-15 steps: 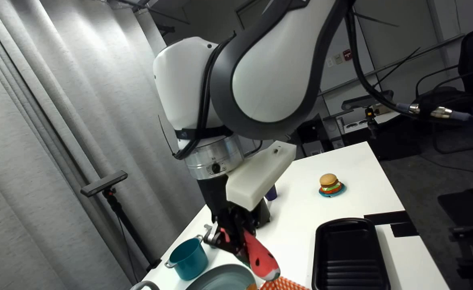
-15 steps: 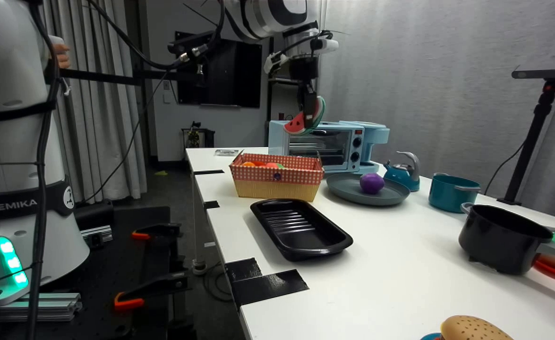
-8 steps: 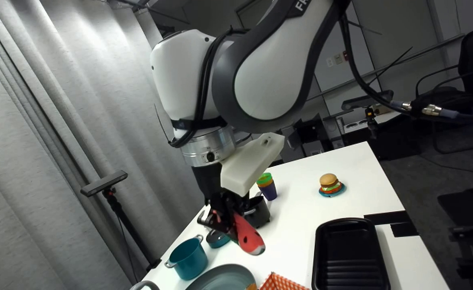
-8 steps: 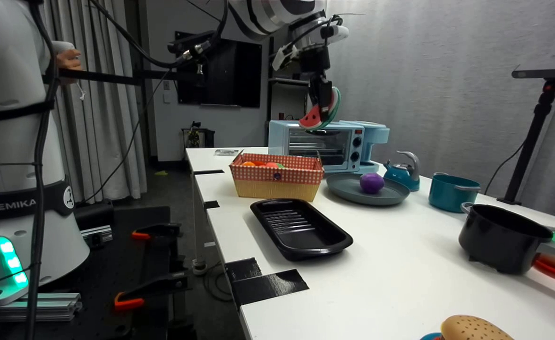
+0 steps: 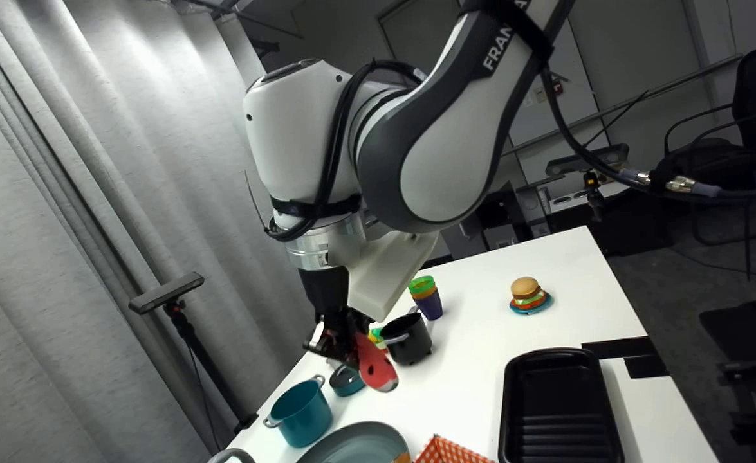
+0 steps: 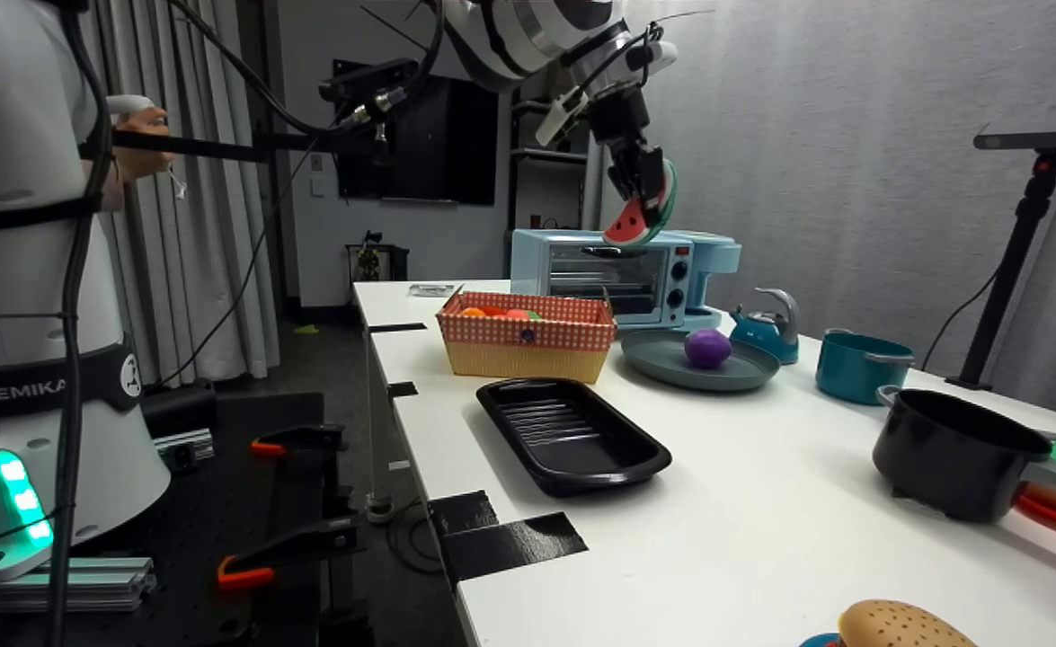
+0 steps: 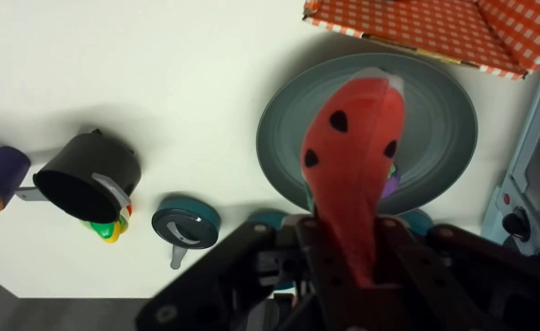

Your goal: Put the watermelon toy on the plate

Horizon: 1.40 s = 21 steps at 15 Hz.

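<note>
Now pincer (image 7: 350, 225) holds watermelon toy (image 7: 355, 147) further frm basket (image 6: 529, 363) vs b4

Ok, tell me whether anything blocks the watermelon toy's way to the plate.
Nothing visible stands between the watermelon toy, held in the gripper, and the plate. A purple toy does lie on part of the plate, and the checkered basket stands beside the plate.
</note>
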Available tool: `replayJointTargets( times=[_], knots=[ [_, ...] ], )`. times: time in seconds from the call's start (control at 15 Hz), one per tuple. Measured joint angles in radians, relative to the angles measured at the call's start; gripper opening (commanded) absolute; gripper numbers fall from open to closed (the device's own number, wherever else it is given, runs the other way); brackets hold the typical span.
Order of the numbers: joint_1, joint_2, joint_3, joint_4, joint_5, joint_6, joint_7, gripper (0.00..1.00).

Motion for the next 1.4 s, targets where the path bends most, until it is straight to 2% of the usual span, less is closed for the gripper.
replayJointTargets(
  times=[0.6,1.4],
  knots=[
    [0.001,0.113,-0.011,0.06,-0.206,0.044,0.063,0.04],
    [0.038,0.29,-0.068,0.239,-0.228,0.061,0.064,0.04]
  ],
)
